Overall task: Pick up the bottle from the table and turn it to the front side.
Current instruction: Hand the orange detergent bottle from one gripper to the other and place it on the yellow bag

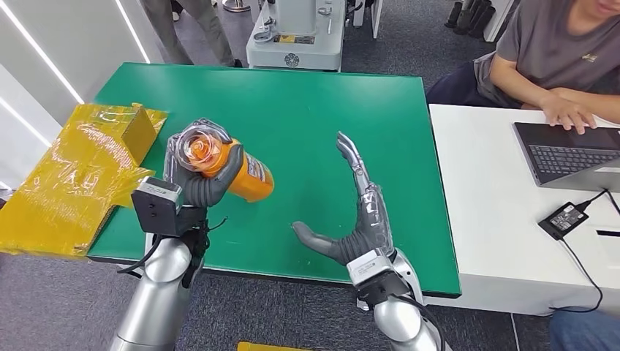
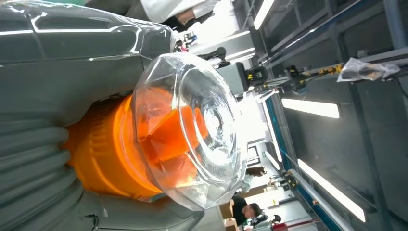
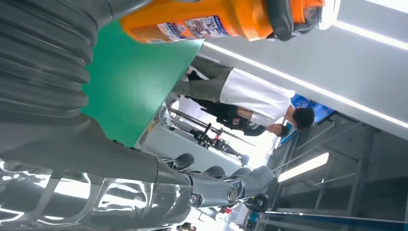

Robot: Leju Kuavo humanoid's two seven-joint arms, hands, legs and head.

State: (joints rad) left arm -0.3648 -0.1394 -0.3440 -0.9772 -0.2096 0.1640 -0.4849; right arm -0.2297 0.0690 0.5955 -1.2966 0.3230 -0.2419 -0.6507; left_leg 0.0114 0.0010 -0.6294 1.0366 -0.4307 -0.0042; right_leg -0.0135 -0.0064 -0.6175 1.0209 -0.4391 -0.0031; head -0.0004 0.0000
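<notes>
Gripped in the left hand (image 1: 208,179) is an orange bottle (image 1: 245,175), lifted off the green desk (image 1: 292,110) near its left side; the clear cap (image 1: 199,142) tilts up toward the camera and the labelled body slants away to the right. Yellow wrapped packages (image 1: 80,172) lie just left of it, at the desk's edge. Farther right, the right hand (image 1: 358,212) hovers above the desk with fingers straight and thumb spread, holding nothing. A person (image 1: 548,58) sits at a laptop (image 1: 566,153) on the neighbouring white desk (image 1: 482,190).

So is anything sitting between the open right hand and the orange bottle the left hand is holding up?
Nothing visible does. The left hand holds the orange bottle above the green table, and the right hand is open beside it, with bare tabletop between them.
</notes>
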